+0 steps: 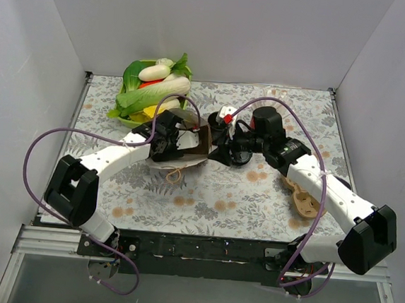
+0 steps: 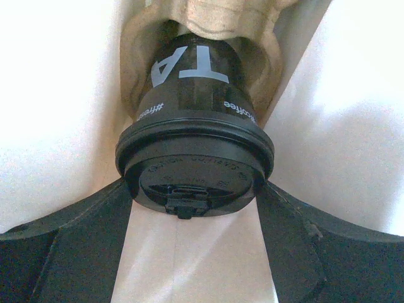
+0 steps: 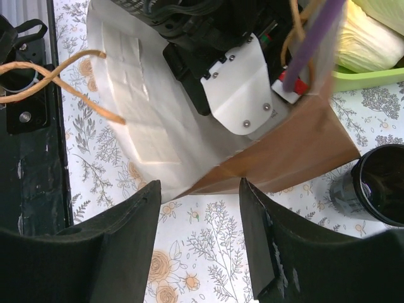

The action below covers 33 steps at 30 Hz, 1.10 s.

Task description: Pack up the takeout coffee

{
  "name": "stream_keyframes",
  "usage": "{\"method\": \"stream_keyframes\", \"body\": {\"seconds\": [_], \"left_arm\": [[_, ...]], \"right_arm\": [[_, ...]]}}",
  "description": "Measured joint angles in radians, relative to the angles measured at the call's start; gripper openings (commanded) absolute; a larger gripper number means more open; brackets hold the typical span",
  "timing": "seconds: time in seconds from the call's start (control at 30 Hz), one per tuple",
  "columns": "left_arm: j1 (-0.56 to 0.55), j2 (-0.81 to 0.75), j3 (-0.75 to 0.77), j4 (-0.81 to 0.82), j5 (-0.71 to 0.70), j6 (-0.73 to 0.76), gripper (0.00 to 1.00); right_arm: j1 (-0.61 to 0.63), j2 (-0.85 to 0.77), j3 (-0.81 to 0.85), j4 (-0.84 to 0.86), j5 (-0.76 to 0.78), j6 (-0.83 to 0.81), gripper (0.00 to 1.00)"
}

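Observation:
The takeout coffee (image 2: pixel 196 113), a black cup with a black sip lid, lies with its base in a tan pulp holder (image 2: pixel 221 19) inside the white-lined paper bag (image 1: pixel 192 147). My left gripper (image 2: pixel 196 189) reaches into the bag's mouth, and its fingers (image 2: pixel 95 233) press against both sides of the lid rim. In the top view the bag stands upright at the table's middle and hides the cup. My right gripper (image 3: pixel 199 186) is partly open well above the table, its fingertips at the rim of the bag (image 3: pixel 284 151).
A black cup stands behind the bag. Another black cup (image 3: pixel 379 183) sits right of it. A green bowl of vegetables (image 1: pixel 151 90) is at the back left. A tan pulp carrier (image 1: pixel 302 199) lies under the right arm. The bag's twine handle (image 3: pixel 57 76) sticks out from its rim.

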Motion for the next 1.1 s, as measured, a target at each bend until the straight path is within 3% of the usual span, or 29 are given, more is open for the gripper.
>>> {"method": "stream_keyframes", "body": {"seconds": [0.43, 0.6, 1.0, 1.03, 1.1], "left_arm": [[0.002, 0.099, 0.109, -0.084, -0.005, -0.025, 0.0], [0.003, 0.117, 0.145, -0.113, 0.002, -0.057, 0.38], [0.018, 0.106, 0.188, -0.165, 0.096, -0.145, 0.61], [0.019, 0.105, 0.188, -0.166, 0.099, -0.151, 0.71], [0.019, 0.102, 0.188, -0.166, 0.104, -0.164, 0.72]], "right_arm": [[0.0, 0.015, 0.02, -0.016, -0.006, 0.003, 0.6], [0.0, 0.016, 0.023, -0.034, -0.005, 0.003, 0.6], [-0.011, 0.027, 0.067, -0.08, -0.014, -0.082, 0.64], [-0.012, 0.028, 0.072, -0.083, -0.014, -0.097, 0.65], [-0.013, 0.034, 0.084, -0.086, -0.014, -0.124, 0.64]]}}
